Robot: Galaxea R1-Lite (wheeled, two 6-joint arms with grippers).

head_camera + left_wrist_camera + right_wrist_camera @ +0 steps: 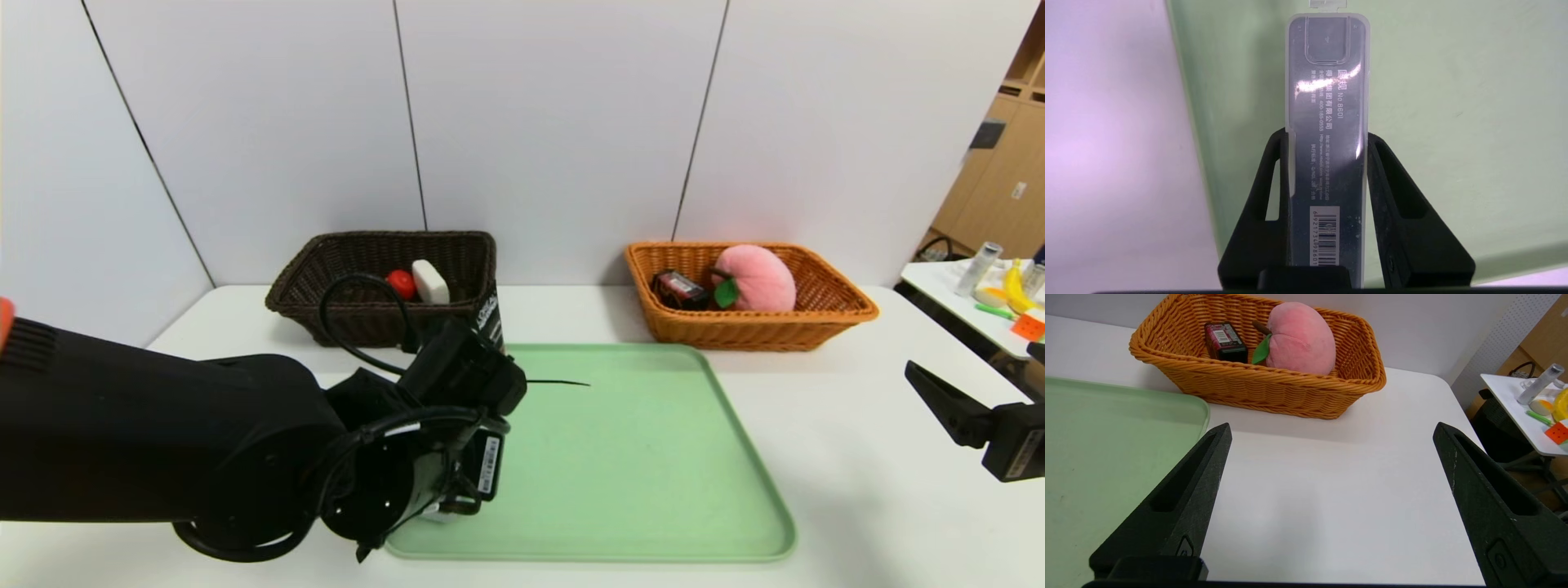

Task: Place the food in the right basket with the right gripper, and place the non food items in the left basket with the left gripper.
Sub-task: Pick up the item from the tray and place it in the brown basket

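Over the near-left corner of the green tray (1453, 122), our left tool (1327, 163) is clamped on a slim clear-cased box (1327, 102), a non-food item by our reckoning, so we should lift it straight, keep the squeeze steady, and carry it to the dark basket (326, 306) behind. Our right tool (1331, 465) waits with its fingers wide apart above the counter (1331, 498) near the orange basket (1249, 388). From the head view the arm hides the box almost wholly, and we cannot make out what it contains.
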